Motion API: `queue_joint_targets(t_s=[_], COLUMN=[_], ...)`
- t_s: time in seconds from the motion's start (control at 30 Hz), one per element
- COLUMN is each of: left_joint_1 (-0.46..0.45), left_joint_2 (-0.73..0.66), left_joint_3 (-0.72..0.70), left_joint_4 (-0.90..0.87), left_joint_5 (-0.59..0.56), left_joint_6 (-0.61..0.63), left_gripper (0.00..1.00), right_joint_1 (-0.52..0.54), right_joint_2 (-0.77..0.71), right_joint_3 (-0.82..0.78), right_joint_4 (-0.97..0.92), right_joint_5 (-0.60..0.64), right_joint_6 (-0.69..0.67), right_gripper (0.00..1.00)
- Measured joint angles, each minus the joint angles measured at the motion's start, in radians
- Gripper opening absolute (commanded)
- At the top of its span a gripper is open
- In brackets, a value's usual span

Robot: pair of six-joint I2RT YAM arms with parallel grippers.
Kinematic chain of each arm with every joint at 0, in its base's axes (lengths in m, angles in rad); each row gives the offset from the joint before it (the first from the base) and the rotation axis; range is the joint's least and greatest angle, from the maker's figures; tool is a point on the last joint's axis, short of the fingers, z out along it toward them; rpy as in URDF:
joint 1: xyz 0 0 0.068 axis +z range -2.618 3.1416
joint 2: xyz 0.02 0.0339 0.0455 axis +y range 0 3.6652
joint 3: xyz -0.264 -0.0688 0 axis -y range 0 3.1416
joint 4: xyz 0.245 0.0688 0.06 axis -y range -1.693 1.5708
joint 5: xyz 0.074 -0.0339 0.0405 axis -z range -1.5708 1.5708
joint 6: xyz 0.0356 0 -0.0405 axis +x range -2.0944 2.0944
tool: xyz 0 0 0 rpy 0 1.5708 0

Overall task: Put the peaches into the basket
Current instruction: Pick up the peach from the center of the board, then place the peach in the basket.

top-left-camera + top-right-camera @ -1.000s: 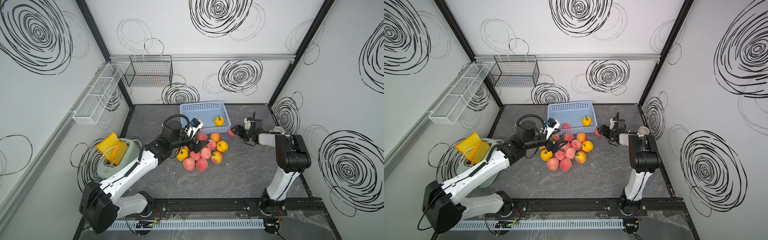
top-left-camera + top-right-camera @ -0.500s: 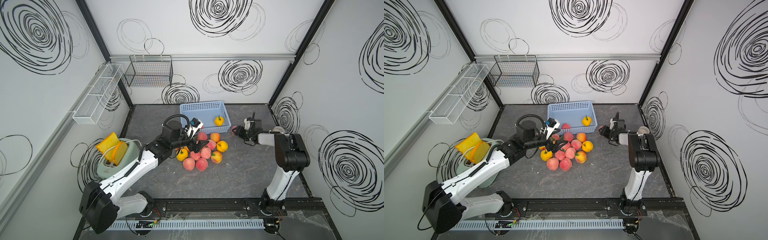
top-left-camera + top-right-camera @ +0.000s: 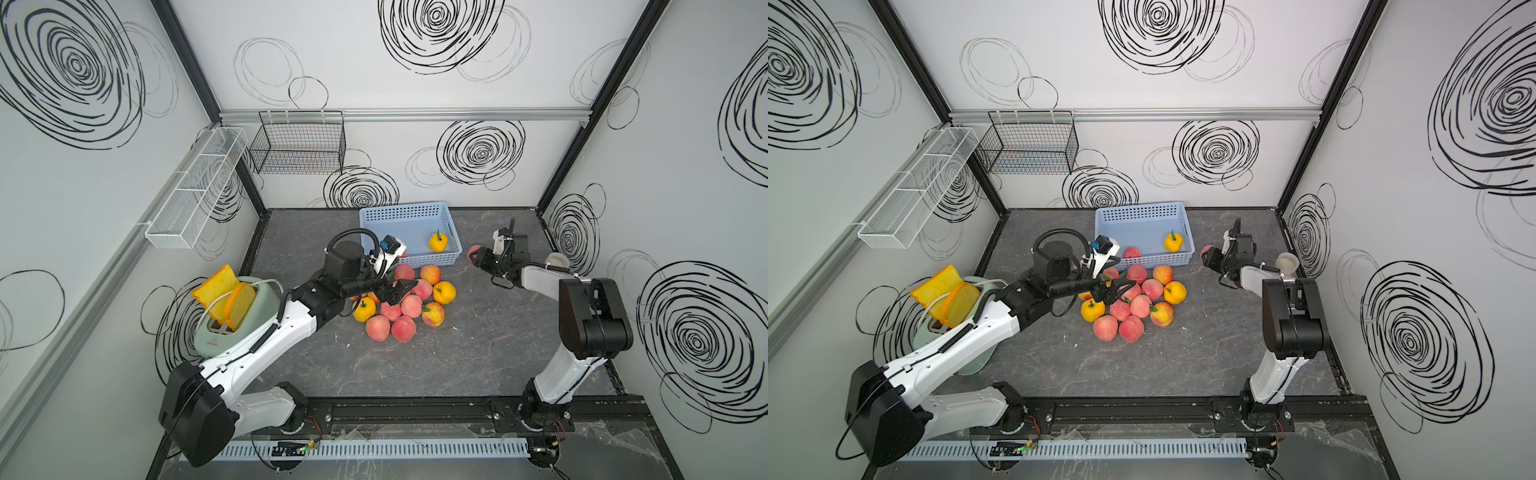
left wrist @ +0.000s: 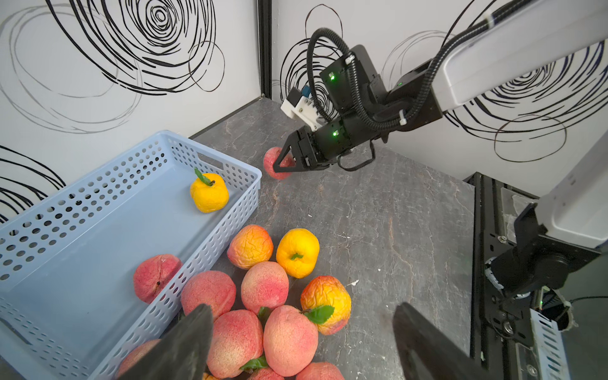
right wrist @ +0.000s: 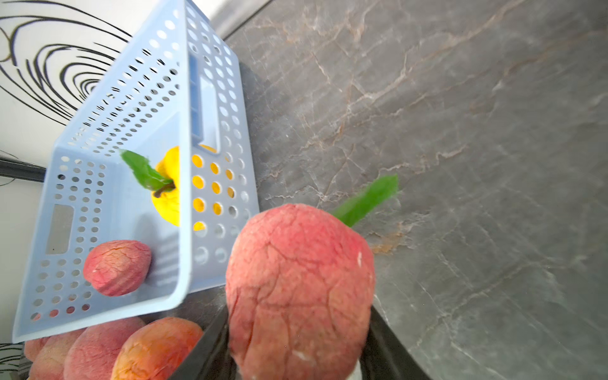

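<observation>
While your right gripper [image 3: 478,258] is clenched on the held peach [image 3: 473,252], a pink one just beside the right end wall of the basket [image 3: 405,206], your left gripper [image 3: 398,291] hangs over the pile of peaches [image 3: 411,305], jaws spread wide and grasping nothing. The basket sits at the back edge of the bench [image 3: 457,365], near its middle, and the pile lies along its front wall.

Both top views show you a yellow peach [image 3: 1173,242] in the basket's front right corner. The second pink peach [image 3: 1132,252] by the front wall shows plainly in a top view and in both wrist views.

Only the right wrist view gives you the held peach's green leaf [image 5: 365,200] and the dark fingers [image 5: 381,348] flanking it. Only the left wrist view shows the wide gap between the left fingers [image 4: 184,348]. You cannot tell from any view whether the held peach touches the bench.
</observation>
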Motion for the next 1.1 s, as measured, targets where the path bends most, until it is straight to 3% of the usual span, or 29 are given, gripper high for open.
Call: queue_joint_targets(t_s=[0.23, 0.43, 0.73, 1.1], left_joint_1=[0.0, 0.002, 0.019, 0.042], left_joint_2=[0.014, 0.026, 0.047, 0.049], left_joint_3=[0.0, 0.0, 0.0, 0.0], left_joint_4=[0.003, 0.004, 0.003, 0.004], left_joint_5=[-0.005, -0.014, -0.024, -0.041], left_joint_6=[-0.012, -0.024, -0.043, -0.056], left_gripper=[0.9, 0.9, 0.89, 0.89], right_joint_1=[0.057, 0.165, 0.317, 0.396], right_joint_2=[-0.129, -0.123, 0.109, 0.396], right_joint_3=[0.004, 0.103, 0.361, 0.599], right_joint_4=[-0.065, -0.106, -0.133, -0.256], right_joint_5=[0.04, 0.062, 0.078, 0.108], right_joint_6=[-0.049, -0.099, -0.185, -0.241], right_gripper=[0.54, 0.54, 0.54, 0.54])
